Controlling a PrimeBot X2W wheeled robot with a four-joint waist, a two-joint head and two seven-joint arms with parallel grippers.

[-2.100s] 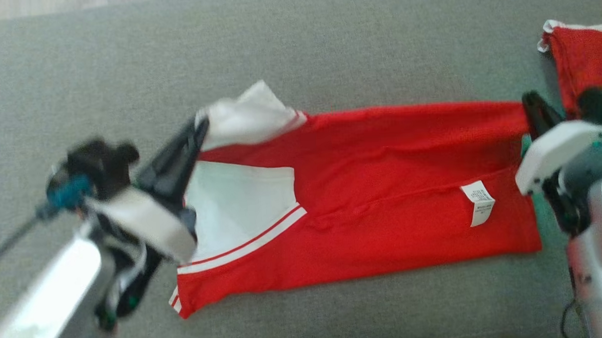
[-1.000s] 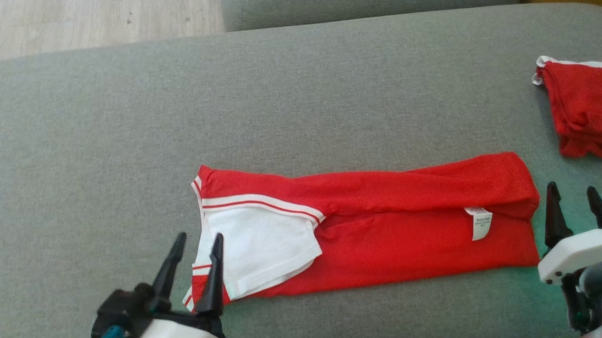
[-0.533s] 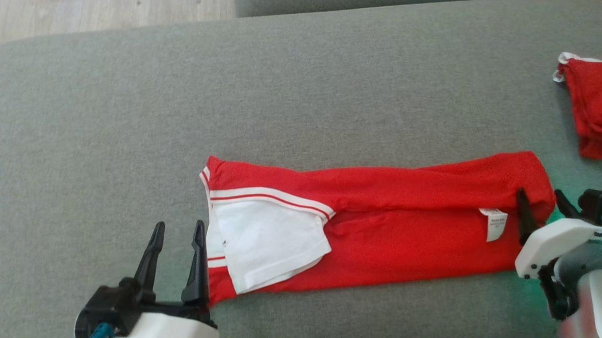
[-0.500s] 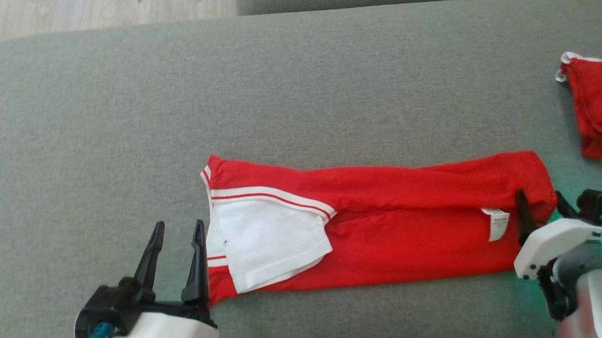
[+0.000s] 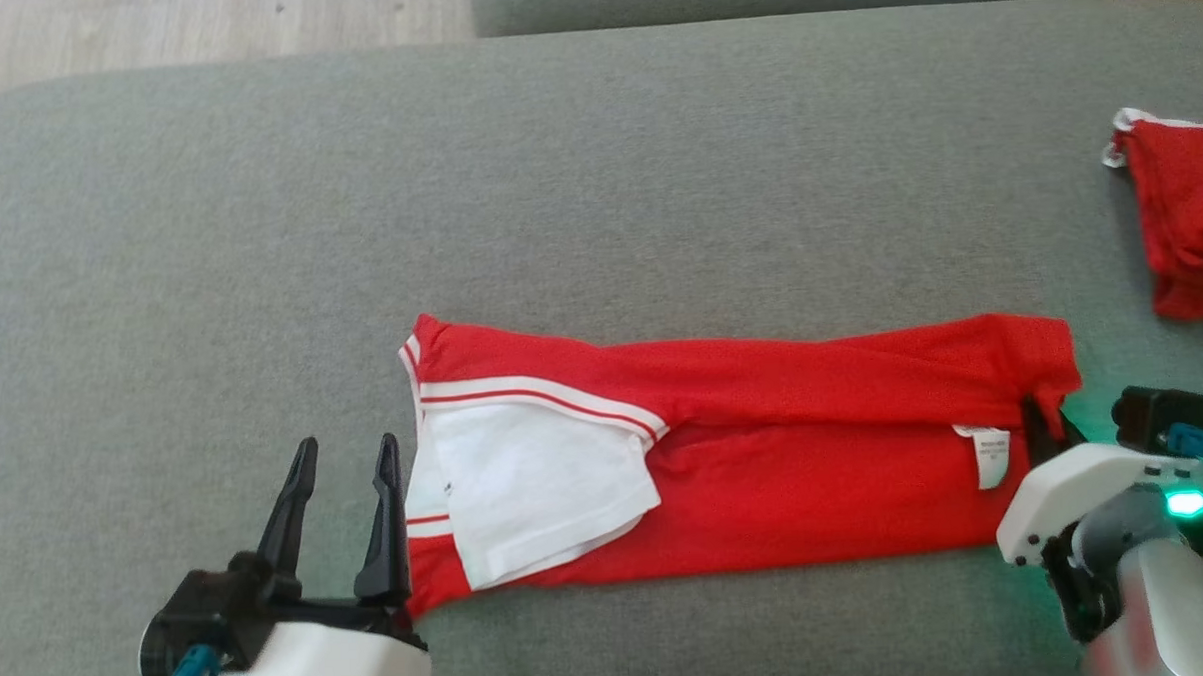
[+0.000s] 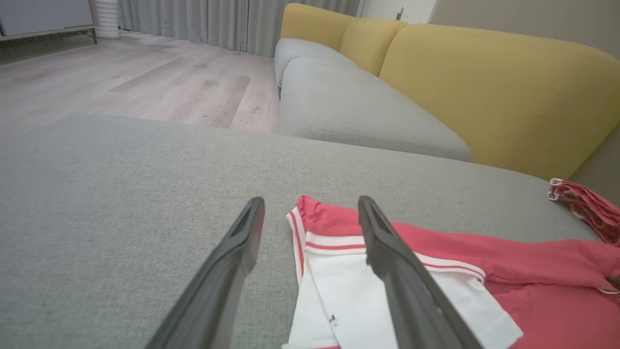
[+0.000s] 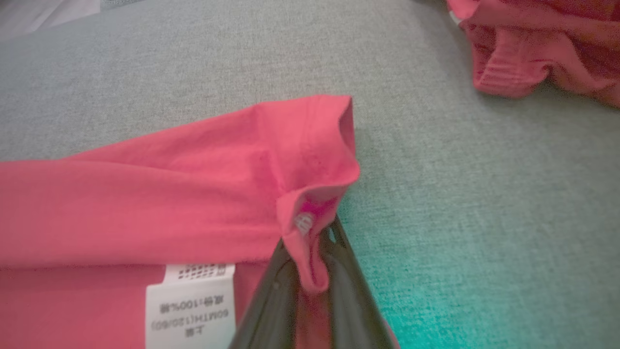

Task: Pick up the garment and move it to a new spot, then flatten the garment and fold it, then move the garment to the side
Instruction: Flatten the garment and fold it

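Note:
The garment (image 5: 766,452) is a red shirt with a white, striped sleeve, folded into a long band across the grey cushion (image 5: 556,179). A white care label (image 5: 988,455) lies near its right end. My right gripper (image 5: 1043,421) is shut on that right end, and red fabric (image 7: 310,252) is bunched between its dark fingers (image 7: 276,291). My left gripper (image 5: 341,462) stands open at the garment's left end. Its fingers (image 6: 232,261) are just left of the striped sleeve edge (image 6: 302,242), both over bare cushion.
A second red garment (image 5: 1183,223) lies crumpled at the cushion's right edge, also seen as a red heap (image 7: 533,48). Wooden floor (image 5: 201,32) shows beyond the cushion's far left. A yellow sofa back (image 6: 484,92) and another grey seat (image 6: 348,106) stand behind.
My right gripper has closed on the garment's right end, pulling that corner up into a small bunch. The left gripper has opened by the sleeve, shifted slightly nearer.

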